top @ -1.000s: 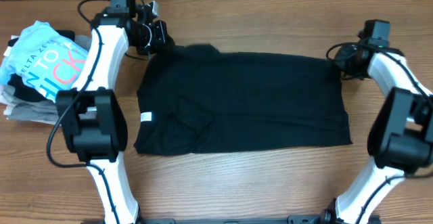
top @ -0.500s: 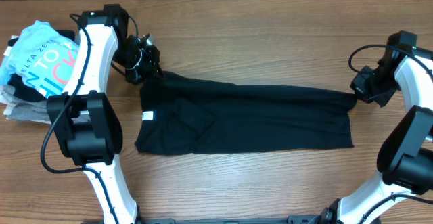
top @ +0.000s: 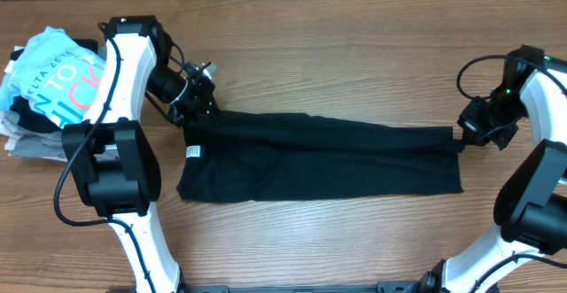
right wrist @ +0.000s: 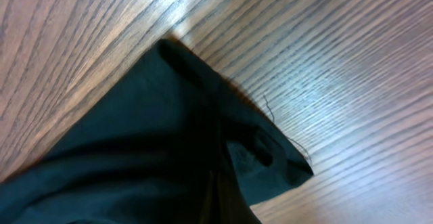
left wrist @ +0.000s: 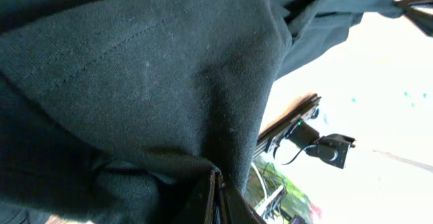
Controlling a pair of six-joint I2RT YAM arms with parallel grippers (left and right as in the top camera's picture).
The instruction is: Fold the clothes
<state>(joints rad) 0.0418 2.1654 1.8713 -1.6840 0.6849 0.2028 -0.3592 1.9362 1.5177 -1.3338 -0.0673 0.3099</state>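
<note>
A black garment (top: 319,156) lies across the middle of the wooden table, its far half drawn over toward the near edge. My left gripper (top: 197,109) is shut on its far left corner, and the cloth (left wrist: 149,82) covers the left and middle of the left wrist view. My right gripper (top: 468,134) is shut on the far right corner; the right wrist view shows that corner (right wrist: 203,136) just above the wood. A white tag (top: 192,151) shows at the garment's left edge.
A stack of folded clothes (top: 49,89) with a light blue printed shirt on top sits at the far left of the table. Bare wood (top: 337,231) lies in front of the garment.
Both grippers have carried the garment's far edge toward the near side, so the cloth has gone from spread flat to a narrower folded band.
</note>
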